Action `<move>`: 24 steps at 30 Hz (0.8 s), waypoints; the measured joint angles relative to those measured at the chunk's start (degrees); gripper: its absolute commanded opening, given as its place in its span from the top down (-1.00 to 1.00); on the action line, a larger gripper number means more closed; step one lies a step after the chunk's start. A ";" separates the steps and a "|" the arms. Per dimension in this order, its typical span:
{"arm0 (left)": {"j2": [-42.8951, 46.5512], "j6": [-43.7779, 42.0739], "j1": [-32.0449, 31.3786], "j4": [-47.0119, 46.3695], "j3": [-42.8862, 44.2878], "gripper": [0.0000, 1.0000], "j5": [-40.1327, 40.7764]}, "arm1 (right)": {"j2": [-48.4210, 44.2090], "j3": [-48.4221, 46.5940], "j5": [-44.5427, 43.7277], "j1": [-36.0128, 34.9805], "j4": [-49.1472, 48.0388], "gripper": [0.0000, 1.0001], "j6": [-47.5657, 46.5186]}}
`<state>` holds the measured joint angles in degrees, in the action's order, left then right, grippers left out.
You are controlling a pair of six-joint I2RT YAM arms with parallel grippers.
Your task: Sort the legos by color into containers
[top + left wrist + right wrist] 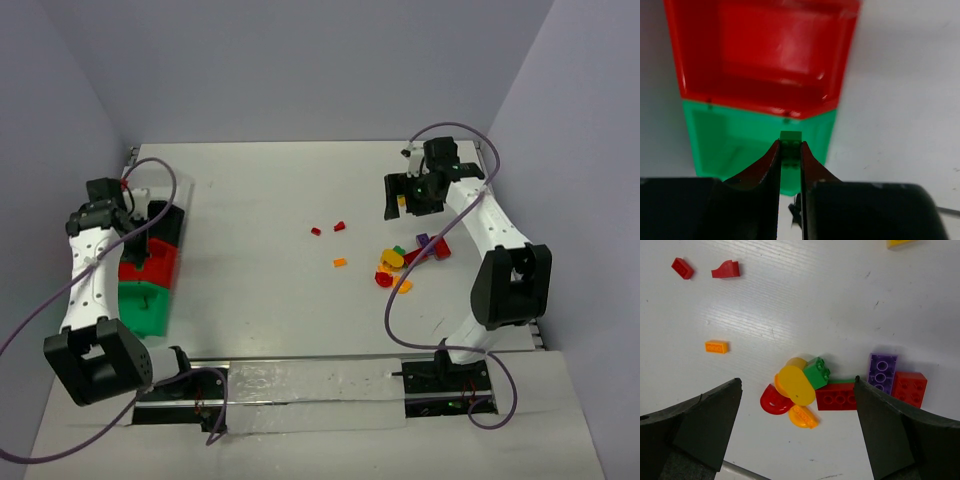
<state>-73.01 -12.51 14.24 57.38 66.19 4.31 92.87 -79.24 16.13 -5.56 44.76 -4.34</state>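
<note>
A white table (280, 200) is enclosed by pale lavender walls (300, 60). At its left edge, a small green lego (790, 136) is clamped in the left gripper (790, 150) above the green container (715, 150), which is adjoined by the red container (765, 50). Near the right edge, mixed legos (840, 396) in red, yellow, purple and orange are overhung by the right gripper (797, 384), jaws held wide apart.

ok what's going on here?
Lego sorting by color, mid-run. The left hand is shut on a green lego and, in its wrist view, lined up over the green bin, just beside the red bin; the piece is not yet dropped. The right hand is open, holds nothing and hovers over the mixed pile of legos. Two red pieces and an orange piece lie apart from the pile.
</note>
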 measured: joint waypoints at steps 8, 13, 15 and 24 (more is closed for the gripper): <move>3.09 -5.64 10.27 2.07 -6.38 1.00 0.38 | 1.64 -0.53 -0.01 -0.48 0.27 -1.00 -0.04; 2.53 -7.72 12.89 1.77 -8.33 1.00 0.39 | 1.87 -0.68 -0.03 -0.48 0.34 -1.00 -0.18; 2.34 -8.19 13.42 1.56 -8.65 0.98 0.38 | 1.87 -0.70 -0.03 -0.48 0.34 -1.00 -0.24; 2.11 -9.77 14.41 0.69 -9.70 -0.51 0.33 | 1.87 -0.70 -0.03 -0.48 0.36 -1.00 -0.26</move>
<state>-70.91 -22.29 28.65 58.07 56.49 4.64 94.74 -79.94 16.10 -6.04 45.12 -4.60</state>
